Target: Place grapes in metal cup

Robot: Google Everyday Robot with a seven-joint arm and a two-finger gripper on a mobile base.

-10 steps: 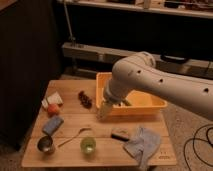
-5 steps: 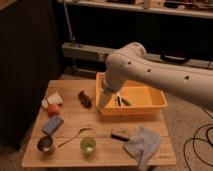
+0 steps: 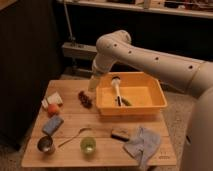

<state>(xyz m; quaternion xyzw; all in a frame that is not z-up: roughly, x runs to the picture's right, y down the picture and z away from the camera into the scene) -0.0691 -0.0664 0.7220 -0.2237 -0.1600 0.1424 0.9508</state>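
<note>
The grapes [image 3: 85, 98], a dark red-purple cluster, lie on the wooden table [image 3: 105, 155] just left of the yellow bin. The metal cup [image 3: 46, 145] stands upright at the table's front left corner, with the translucent green cup [image 3: 88, 145] to its right. My white arm reaches in from the right and bends down at the bin's back left corner. The gripper [image 3: 93, 84] hangs pointing down, high above the grapes. It is open, holds nothing, and is apart from the grapes. It is far from the metal cup.
A yellow bin [image 3: 150, 107] with a utensil inside fills the table's right rear. An orange-red fruit [image 3: 53, 108] and a white item [image 3: 53, 98] sit at the left. A blue sponge [image 3: 52, 125], a spoon [image 3: 75, 136], a dark block [image 3: 120, 134] and a blue cloth [image 3: 142, 145] lie along the front.
The arm has swung left, carrying the gripper from over the bin's front left part to its back left corner above the grapes. Nothing on the table moved.
</note>
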